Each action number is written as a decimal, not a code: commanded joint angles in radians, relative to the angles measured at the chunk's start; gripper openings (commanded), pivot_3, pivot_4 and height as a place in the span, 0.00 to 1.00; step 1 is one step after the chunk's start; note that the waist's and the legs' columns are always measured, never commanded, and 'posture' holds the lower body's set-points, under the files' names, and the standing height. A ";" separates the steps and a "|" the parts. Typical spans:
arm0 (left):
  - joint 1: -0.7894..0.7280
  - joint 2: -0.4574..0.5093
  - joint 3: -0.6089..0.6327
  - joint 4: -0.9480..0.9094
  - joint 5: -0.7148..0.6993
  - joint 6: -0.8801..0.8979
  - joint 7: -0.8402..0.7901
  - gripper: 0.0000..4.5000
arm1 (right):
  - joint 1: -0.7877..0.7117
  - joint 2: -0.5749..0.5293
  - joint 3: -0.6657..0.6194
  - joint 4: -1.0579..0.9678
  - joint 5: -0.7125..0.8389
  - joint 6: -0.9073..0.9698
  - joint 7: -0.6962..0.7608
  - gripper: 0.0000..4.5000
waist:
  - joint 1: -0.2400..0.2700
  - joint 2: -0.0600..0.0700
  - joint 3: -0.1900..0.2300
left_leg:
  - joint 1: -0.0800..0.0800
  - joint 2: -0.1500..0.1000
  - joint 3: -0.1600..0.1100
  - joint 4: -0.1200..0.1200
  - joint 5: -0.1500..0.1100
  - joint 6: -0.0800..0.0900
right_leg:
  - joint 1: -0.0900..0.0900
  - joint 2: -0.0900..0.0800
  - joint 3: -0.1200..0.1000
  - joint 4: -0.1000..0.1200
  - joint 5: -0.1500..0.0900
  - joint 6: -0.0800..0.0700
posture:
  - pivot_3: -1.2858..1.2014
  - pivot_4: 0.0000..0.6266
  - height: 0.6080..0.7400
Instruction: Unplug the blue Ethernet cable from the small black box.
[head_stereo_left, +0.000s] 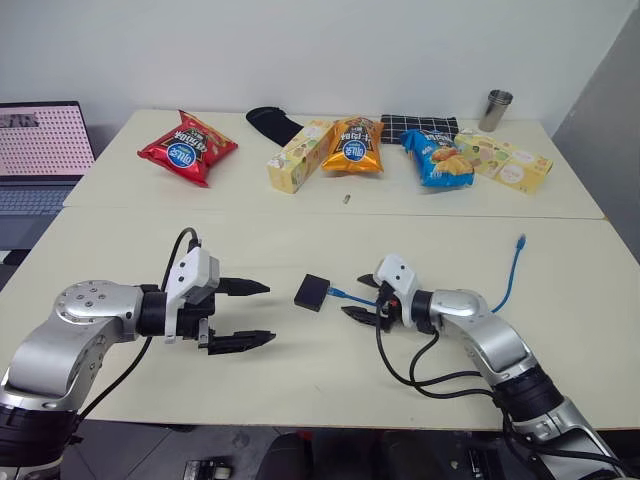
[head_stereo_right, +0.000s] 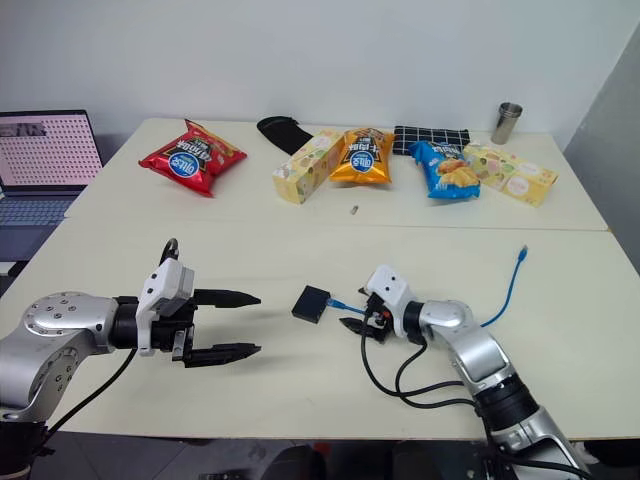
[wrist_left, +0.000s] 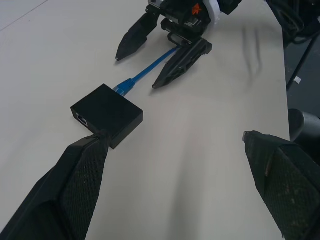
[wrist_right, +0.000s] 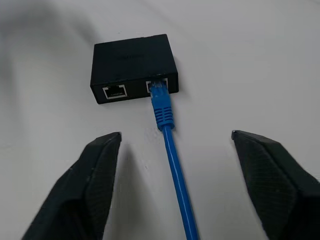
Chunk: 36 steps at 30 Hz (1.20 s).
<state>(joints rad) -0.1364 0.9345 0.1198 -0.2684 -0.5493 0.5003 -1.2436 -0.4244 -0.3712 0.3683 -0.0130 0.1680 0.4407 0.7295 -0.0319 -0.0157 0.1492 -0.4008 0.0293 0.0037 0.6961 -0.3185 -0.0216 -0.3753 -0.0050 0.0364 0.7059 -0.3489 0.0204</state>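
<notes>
Here the small black box (wrist_right: 134, 66) lies flat near the middle of the near surface (head_stereo_left: 300, 230), between the two arms. The blue Ethernet cable (wrist_right: 172, 165) is still plugged into one of the two ports on the side that faces the right arm; the port beside it is empty. From the plug the cable runs straight back between the fingers of the right pincer (head_stereo_left: 364, 298), passes under that wrist, and comes out on the far side, where it curves away to its free plug, which lies well apart toward the right edge of the surface.

The cable's long axis is lined up with the right pincer's own pointing direction, so the plug lies directly ahead of its fingertips, near but not touched. That pincer stands moderately wide, straddling the cable and holding nothing. It is plainly the nearer one to the plug.

The left pincer (head_stereo_left: 243, 314) is spread wide and empty, pointing across at the box from the opposite side, with its fingertips above the surface and short of the box, not touching it.

At the back of the surface lie snack bags (head_stereo_left: 187, 148), boxes, a black cloth, a checked pouch (head_stereo_left: 420, 127) and a metal cup (head_stereo_left: 496, 109), all well clear.
</notes>
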 joint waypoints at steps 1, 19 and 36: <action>0.003 -0.006 0.007 -0.023 -0.014 0.008 0.014 1.00 | -0.023 0.018 0.016 -0.006 -0.033 -0.047 0.011 0.62 | 0.000 0.000 0.000 | 0.000 0.000 0.000 0.000 0.000 0.000 | 0.000 0.000 0.000 0.000 0.000 0.000 | 0.52 0.24 1.00; -0.087 -0.132 0.001 0.131 -0.117 0.214 0.099 1.00 | -0.053 -0.152 0.045 -0.113 -0.252 -0.389 0.090 0.02 | 0.000 0.000 0.000 | 0.000 0.000 -0.001 0.001 0.000 0.000 | -0.001 0.000 -0.001 0.002 0.000 0.000 | 0.52 0.24 1.00; -0.213 -0.323 0.037 0.187 -0.316 0.467 0.232 0.92 | -0.104 -0.179 -0.020 -0.114 -0.352 -0.836 0.005 0.02 | 0.000 -0.001 0.000 | 0.000 0.000 -0.001 0.002 0.000 0.000 | -0.002 0.000 -0.001 0.006 0.000 0.000 | 0.52 0.24 1.00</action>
<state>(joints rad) -0.3300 0.6091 0.1231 -0.0798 -0.8336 0.9591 -1.0108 -0.5115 -0.5474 0.3851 -0.1076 -0.1828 -0.3589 0.7563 -0.0319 -0.0165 0.1491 -0.4004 0.0295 0.0025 0.6978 -0.3182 -0.0220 -0.3769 -0.0052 0.0350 0.7123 -0.3489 0.0204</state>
